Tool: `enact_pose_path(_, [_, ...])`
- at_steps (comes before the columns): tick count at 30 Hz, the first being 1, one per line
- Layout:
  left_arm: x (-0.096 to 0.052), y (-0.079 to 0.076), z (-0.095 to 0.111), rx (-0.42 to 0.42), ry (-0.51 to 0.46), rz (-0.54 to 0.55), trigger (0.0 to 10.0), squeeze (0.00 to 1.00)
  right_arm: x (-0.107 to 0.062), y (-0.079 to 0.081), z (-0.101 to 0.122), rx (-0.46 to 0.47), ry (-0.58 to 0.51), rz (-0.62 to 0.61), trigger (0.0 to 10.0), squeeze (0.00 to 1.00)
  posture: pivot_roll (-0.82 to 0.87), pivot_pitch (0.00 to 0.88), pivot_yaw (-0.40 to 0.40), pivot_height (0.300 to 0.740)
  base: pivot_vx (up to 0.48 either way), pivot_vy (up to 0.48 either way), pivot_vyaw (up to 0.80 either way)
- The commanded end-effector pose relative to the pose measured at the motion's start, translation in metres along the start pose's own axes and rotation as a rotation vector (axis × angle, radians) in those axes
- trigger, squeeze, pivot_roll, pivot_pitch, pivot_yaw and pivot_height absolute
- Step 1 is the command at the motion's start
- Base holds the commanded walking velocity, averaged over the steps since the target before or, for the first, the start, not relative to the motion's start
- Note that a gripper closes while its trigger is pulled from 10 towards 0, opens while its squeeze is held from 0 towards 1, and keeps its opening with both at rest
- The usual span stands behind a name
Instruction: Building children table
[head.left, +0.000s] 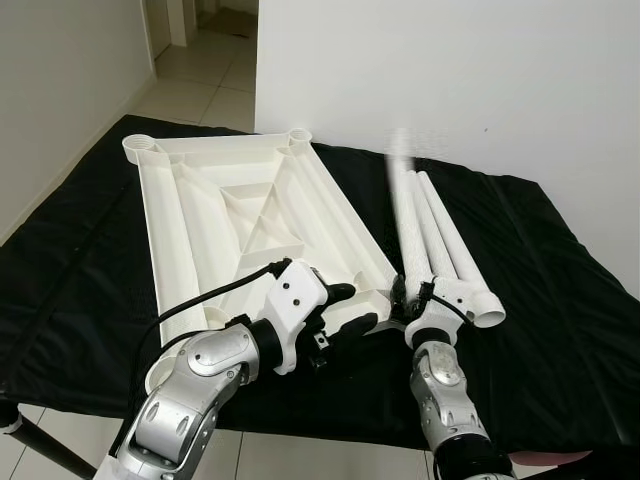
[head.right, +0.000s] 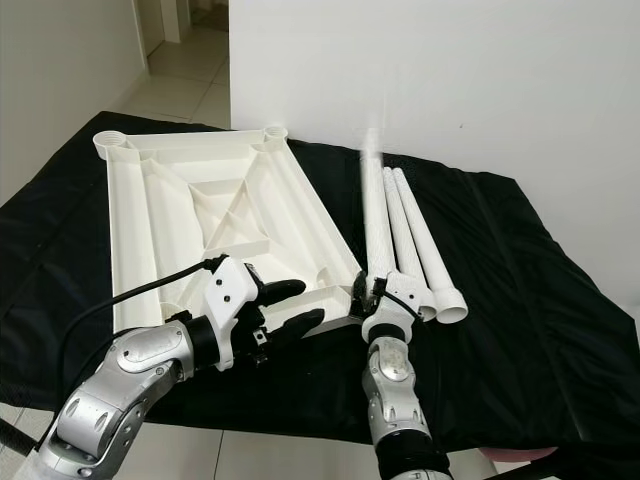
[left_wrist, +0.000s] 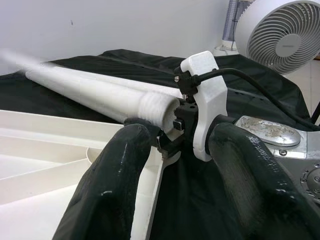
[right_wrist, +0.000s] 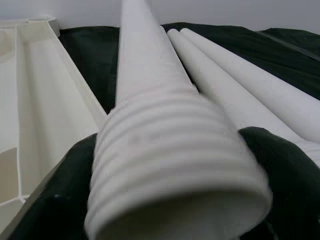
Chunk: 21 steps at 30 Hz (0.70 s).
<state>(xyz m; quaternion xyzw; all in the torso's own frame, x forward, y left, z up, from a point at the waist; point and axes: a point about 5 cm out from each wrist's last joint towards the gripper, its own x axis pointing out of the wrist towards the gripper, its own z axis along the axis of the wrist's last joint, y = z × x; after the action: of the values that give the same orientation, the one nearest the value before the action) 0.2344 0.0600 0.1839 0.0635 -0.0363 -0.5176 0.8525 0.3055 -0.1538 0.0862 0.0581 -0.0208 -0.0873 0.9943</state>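
White tabletop (head.left: 240, 215) upside-down, ribbed; right gripper (head.left: 412, 300) clamps threaded leg (head.left: 403, 215).

Soft, even daylight is filling the room, leaving the white wall (head.left: 450, 70) bright and the black cloth (head.left: 560, 300) showing only faint sheen along its creases, with no hard shadows anywhere. The far tip of the raised white tube (head.left: 400, 150) is smearing into motion blur in both head views and in the left wrist view. In the right wrist view the tube's threaded end (right_wrist: 175, 165) is sitting too close and looking soft, out of focus.
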Motion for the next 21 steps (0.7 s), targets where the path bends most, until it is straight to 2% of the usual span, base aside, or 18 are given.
enact_pose_path(1, [0.0042, 0.002, -0.0009, 0.003, -0.001, 0.043, 10.0, 0.0, -0.0025, -0.0047, -0.0064, -0.01, 0.033, 0.01, 10.0, 0.0, 0.0, 0.0, -0.119, 0.74, 0.0, 0.0, 0.0])
enact_pose_path(3, [0.0042, 0.002, -0.0009, 0.003, -0.001, 0.043, 10.0, 0.0, -0.0025, -0.0047, -0.0064, -0.01, 0.033, 0.01, 10.0, 0.0, 0.0, 0.0, -0.119, 0.74, 0.0, 0.0, 0.0])
enact_pose_path(4, [0.0048, 0.0025, -0.0006, 0.002, -0.003, 0.045, 10.0, 0.0, -0.0017, -0.0041, -0.005, 0.005, 0.03, 0.033, 0.0, 0.0, 0.0, 0.0, -0.119, 0.74, 0.0, 0.0, 0.0])
enact_pose_path(10, [0.0056, 0.003, 0.0009, -0.001, -0.01, 0.051, 10.0, 0.0, -0.0005, -0.0053, -0.0044, 0.029, 0.035, 0.047, 0.0, 0.0, 0.0, 0.0, -0.122, 0.74, 0.0, 0.0, 0.0])
enact_pose_path(21, [0.0054, 0.0059, 0.0001, 0.009, -0.006, 0.059, 10.0, 0.0, 0.0002, -0.0069, -0.0048, 0.009, 0.033, 0.056, 0.0, 0.0, 0.0, 0.0, -0.122, 0.74, 0.0, 0.0, 0.0])
